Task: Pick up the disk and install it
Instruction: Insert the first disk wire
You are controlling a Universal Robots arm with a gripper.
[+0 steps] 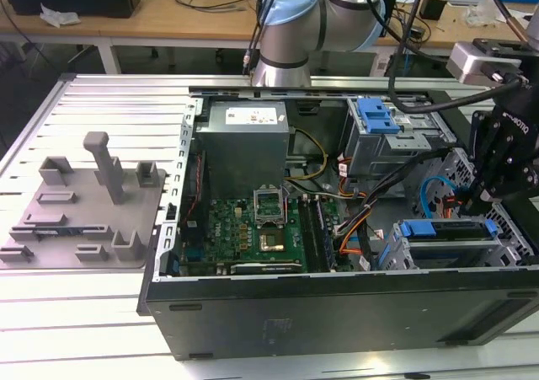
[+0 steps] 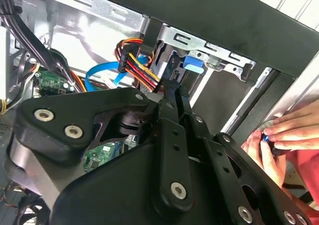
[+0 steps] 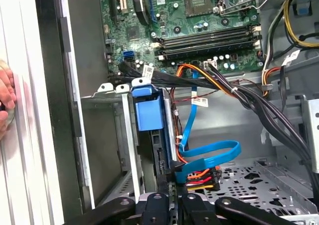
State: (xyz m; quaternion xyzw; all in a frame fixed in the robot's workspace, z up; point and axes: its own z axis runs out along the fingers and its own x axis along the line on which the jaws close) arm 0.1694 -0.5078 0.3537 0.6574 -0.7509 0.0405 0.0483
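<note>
The disk [image 3: 148, 110] is slotted into the drive cage [image 3: 107, 130] inside the computer case [image 1: 337, 313]. The cable plug at its rear end is pinched between the fingers of the gripper [image 3: 169, 197].

Blue-framed disk [image 3: 148, 111], green motherboard [image 1: 253, 228], black case [image 1: 337, 308], striped silver table [image 1: 76, 317].

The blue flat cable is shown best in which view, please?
The first wrist view: the blue flat cable shows its long loop in the open. The exterior view shows a small arc; the second wrist view, a stretch beside the coloured wires.
</note>
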